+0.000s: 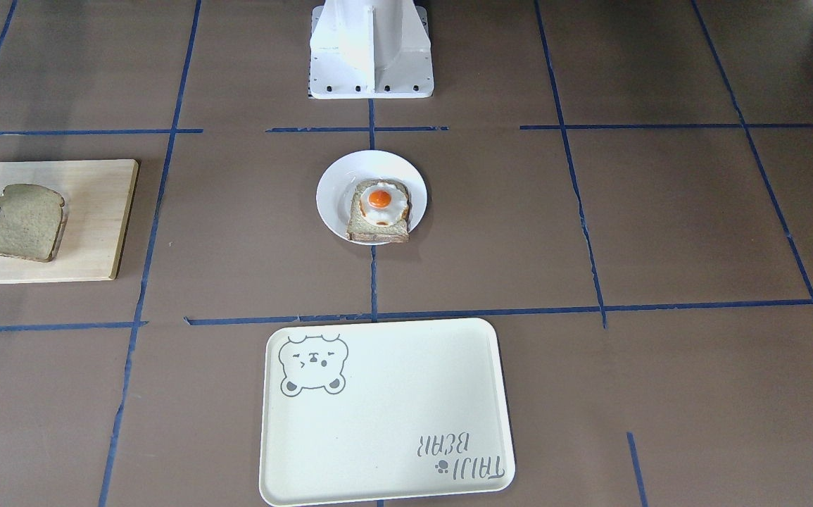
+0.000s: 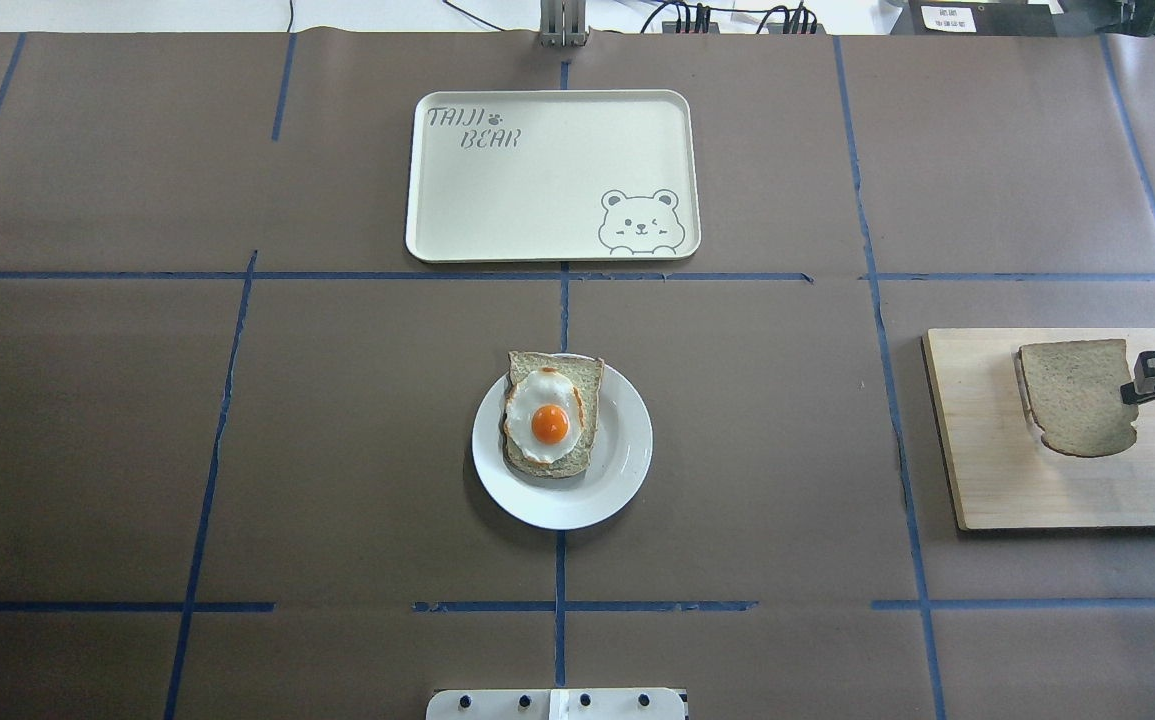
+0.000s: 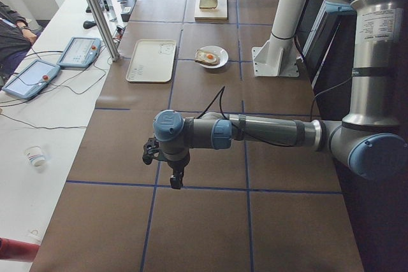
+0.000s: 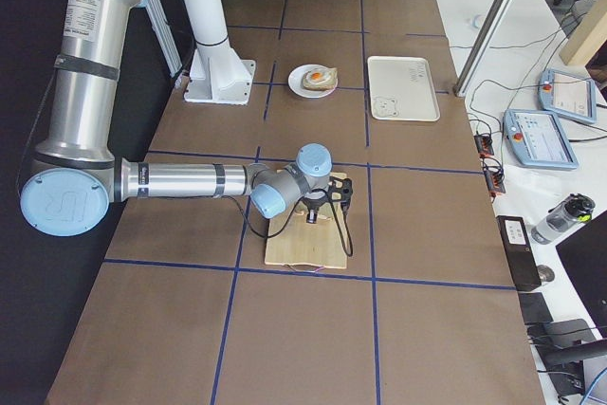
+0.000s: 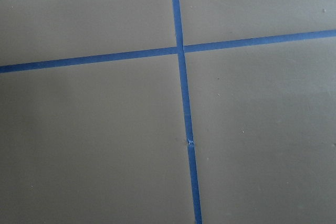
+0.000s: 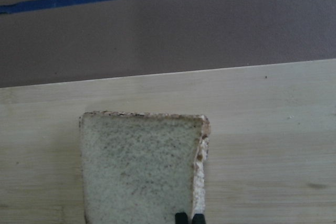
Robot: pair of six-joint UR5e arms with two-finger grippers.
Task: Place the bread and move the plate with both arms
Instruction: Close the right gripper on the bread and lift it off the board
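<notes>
Presently the bread (image 2: 1072, 395) is found near the right edge of the overhead view, over a wooden board (image 2: 987, 480). It is pinched at its crust edge by the right gripper (image 2: 1133, 390), whose fingertips are seen pressed close together on the crust at the bottom of the right wrist view. The plate (image 2: 627, 470) is set at the centre of the worktop (image 2: 237, 450), well apart from the board, and an egg-topped slice (image 2: 585, 400) is carried on it. A cream tray (image 2: 537, 180) with a bear drawing is laid above the plate in that view. The left gripper (image 3: 173, 181) is held well above the worktop in the lower middle of the left side view; whether it is spread or closed cannot be told.
</notes>
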